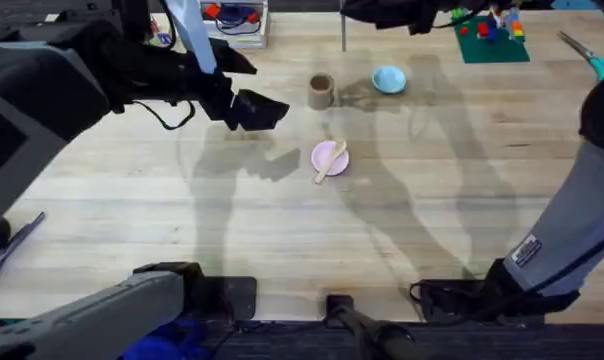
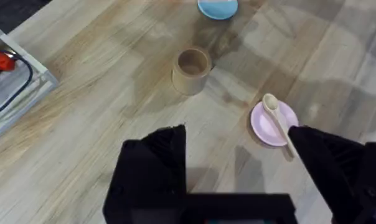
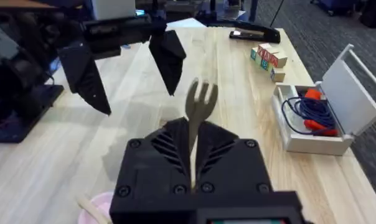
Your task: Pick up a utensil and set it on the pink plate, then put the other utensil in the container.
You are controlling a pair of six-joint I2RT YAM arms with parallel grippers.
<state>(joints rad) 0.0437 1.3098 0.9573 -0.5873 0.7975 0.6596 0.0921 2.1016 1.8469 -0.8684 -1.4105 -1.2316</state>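
Note:
The pale wooden spoon [image 1: 330,162] lies across the pink plate [image 1: 325,152] at mid-table, its handle past the near rim; the left wrist view shows the same spoon [image 2: 275,117] and plate [image 2: 263,124]. The brown cup [image 1: 321,91] stands upright and empty behind it, also seen as the cup [image 2: 192,68]. My right gripper [image 3: 193,134] is raised high and shut on the fork [image 3: 200,102], tines up; overhead it shows dark at the top edge [image 1: 390,12]. My left gripper [image 2: 238,155] hovers open left of the plate, holding nothing, seen overhead [image 1: 247,108].
A light-blue bowl [image 1: 388,79] sits right of the cup. A white tray [image 1: 237,20] with red and blue items stands at the back left. A green baseplate with bricks [image 1: 492,35] is at the back right, and teal-handled scissors [image 1: 590,52] lie at the far right.

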